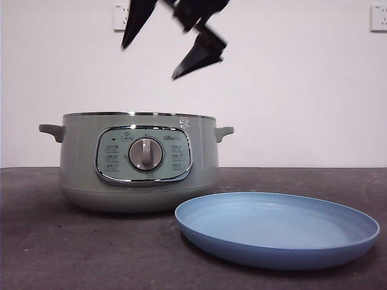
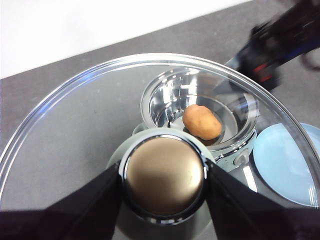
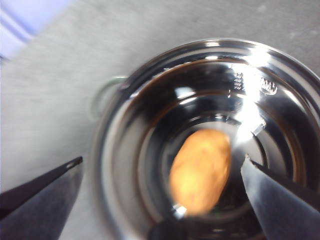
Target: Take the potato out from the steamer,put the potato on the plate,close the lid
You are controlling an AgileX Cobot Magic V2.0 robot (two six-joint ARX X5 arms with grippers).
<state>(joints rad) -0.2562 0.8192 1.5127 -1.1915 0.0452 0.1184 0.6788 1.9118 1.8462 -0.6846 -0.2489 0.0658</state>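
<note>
The pale green steamer (image 1: pixel 139 163) stands open on the table's left half. The orange-brown potato (image 3: pixel 200 170) lies at the bottom of its shiny inner bowl (image 3: pixel 115 150); the front view hides it. My right gripper (image 1: pixel 149 62) hangs open above the steamer's mouth, its jaws (image 3: pixel 160 175) wide apart on either side of the potato and well above it. My left gripper (image 2: pixel 164 172) is shut on the knob of the glass lid (image 2: pixel 60 150) and holds it high, off the steamer (image 2: pixel 160 100). The potato (image 2: pixel 201 121) shows through the glass. The light-blue plate (image 1: pixel 278 226) lies empty at the front right.
The dark grey table (image 1: pixel 48 241) ends at a white wall with two sockets (image 1: pixel 121 17) (image 1: pixel 378 18). The plate's rim almost touches the steamer's base. The right arm (image 2: pixel 280 45) shows blurred in the left wrist view.
</note>
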